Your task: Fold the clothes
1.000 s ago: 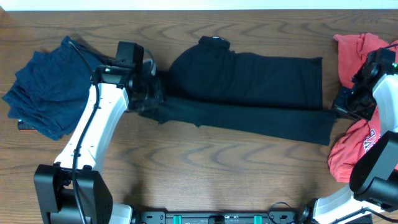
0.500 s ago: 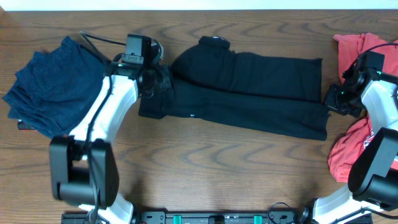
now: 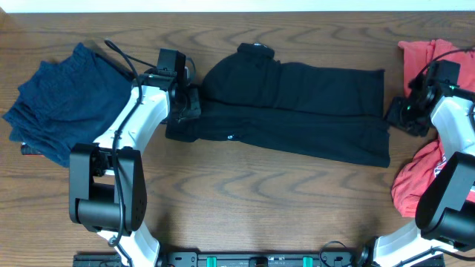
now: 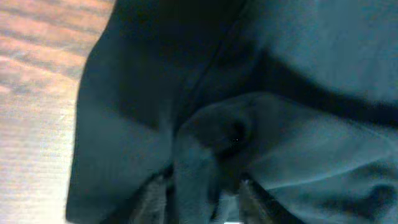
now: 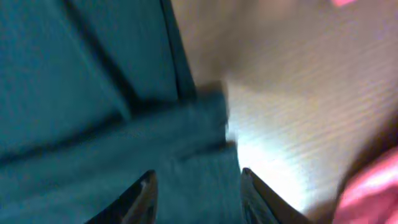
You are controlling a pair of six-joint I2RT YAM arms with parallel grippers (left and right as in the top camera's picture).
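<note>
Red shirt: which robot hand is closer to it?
Right. The right gripper sits at the black shirt's right end, just beside the red shirt. The left gripper is at the black shirt's other end, by the blue clothes.

Nothing here can be read. The black shirt (image 3: 312,96), spread across the middle of the counter, carries a small white round logo (image 3: 228,137) near its front fold, toward the left, too tiny to make out any letters. The red T-shirt (image 3: 415,185) at the right edge shows a scrap of white print (image 3: 439,165), half hidden by the arm and not legible
</note>
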